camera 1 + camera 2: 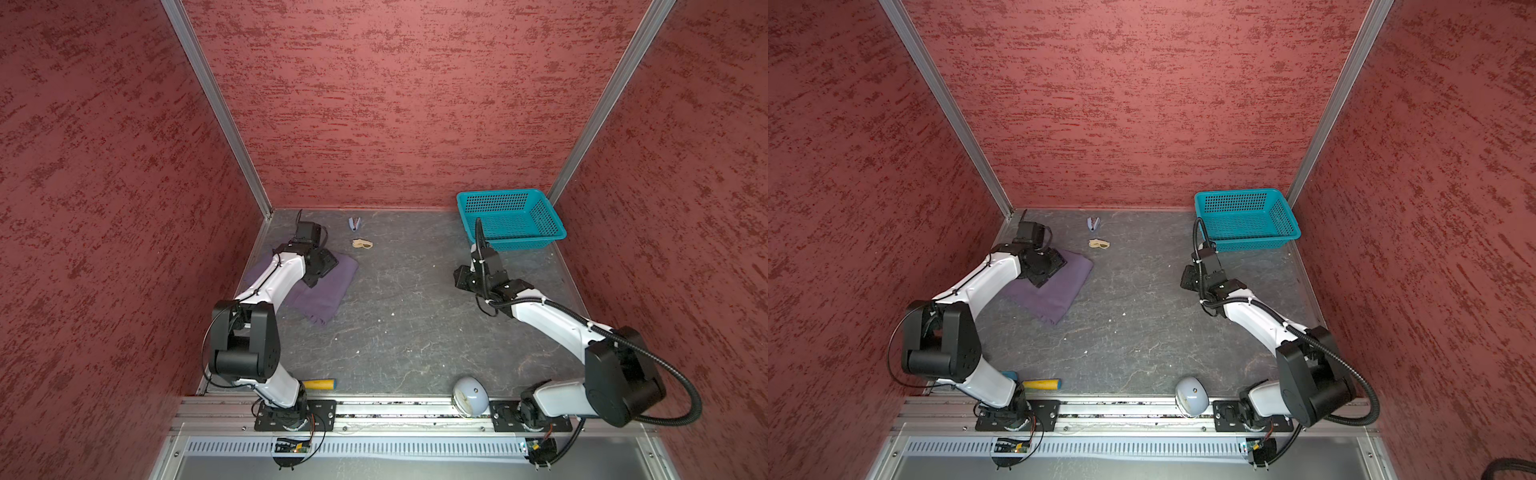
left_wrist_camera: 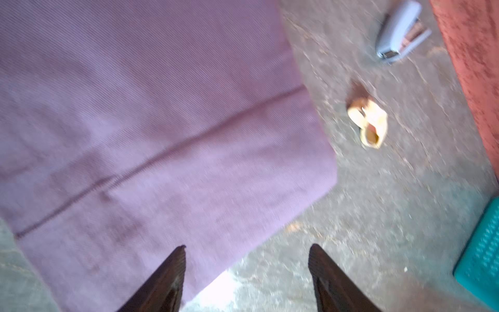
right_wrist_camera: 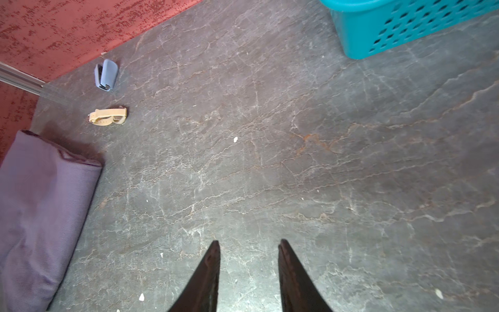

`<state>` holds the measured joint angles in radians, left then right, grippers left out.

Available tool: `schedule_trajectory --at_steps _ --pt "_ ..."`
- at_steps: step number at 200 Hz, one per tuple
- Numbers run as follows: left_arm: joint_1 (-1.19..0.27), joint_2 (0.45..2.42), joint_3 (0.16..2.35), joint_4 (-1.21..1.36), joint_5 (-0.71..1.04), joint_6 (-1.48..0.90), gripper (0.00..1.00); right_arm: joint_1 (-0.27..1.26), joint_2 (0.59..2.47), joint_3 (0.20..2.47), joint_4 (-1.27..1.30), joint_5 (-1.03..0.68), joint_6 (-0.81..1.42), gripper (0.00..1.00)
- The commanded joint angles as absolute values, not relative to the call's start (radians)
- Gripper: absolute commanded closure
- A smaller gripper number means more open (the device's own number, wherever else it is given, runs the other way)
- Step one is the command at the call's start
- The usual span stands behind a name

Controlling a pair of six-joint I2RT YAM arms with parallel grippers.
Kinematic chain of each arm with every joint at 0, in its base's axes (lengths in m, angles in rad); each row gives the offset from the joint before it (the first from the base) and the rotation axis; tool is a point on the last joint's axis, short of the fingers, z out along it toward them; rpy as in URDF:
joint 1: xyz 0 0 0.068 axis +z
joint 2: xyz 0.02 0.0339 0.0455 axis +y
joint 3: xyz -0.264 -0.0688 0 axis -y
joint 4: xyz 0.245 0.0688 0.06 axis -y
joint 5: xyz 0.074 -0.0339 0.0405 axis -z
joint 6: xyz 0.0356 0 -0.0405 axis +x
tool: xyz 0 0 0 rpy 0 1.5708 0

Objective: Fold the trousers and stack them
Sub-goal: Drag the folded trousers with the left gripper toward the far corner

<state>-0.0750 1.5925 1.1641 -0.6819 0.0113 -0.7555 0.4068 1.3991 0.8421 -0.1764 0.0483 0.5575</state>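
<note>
The trousers (image 1: pixel 328 291) (image 1: pixel 1054 293) are a folded purple bundle lying flat at the back left of the table. My left gripper (image 1: pixel 320 270) (image 1: pixel 1044 266) hangs above their right edge. In the left wrist view its jaws (image 2: pixel 247 247) stand wide open over the trousers' (image 2: pixel 162 121) edge, with nothing between them. My right gripper (image 1: pixel 462 276) (image 1: pixel 1187 276) hovers over bare table at the right, well away from the cloth. Its jaws (image 3: pixel 248 243) are parted and empty, and the trousers (image 3: pixel 40 202) show at the edge of that view.
A teal basket (image 1: pixel 523 243) (image 1: pixel 1254 243) stands at the back right corner. A blue-grey stapler (image 1: pixel 354 224) and a beige strap (image 1: pixel 362 244) lie near the back wall beside the trousers. A yellow-handled tool (image 1: pixel 318 384) and a pale domed object (image 1: pixel 469 395) rest at the front edge.
</note>
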Motion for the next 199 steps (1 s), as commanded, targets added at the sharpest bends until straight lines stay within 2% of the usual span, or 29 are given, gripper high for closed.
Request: schedule_trajectory --at_steps 1,58,147,199 --pt "-0.065 1.626 1.095 -0.726 -0.027 -0.779 0.28 0.398 1.374 0.823 -0.14 0.038 0.563 0.63" --pt "-0.031 1.744 1.04 -0.611 0.014 -0.815 0.26 0.393 1.347 0.797 -0.151 0.058 0.561 0.62" --pt "0.067 2.038 1.356 -0.615 0.013 -0.8 0.27 0.377 1.448 0.862 -0.166 0.064 0.552 0.61" --pt "0.04 2.176 1.554 -0.657 0.054 -0.755 0.28 0.367 1.565 0.928 -0.153 0.031 0.536 0.61"
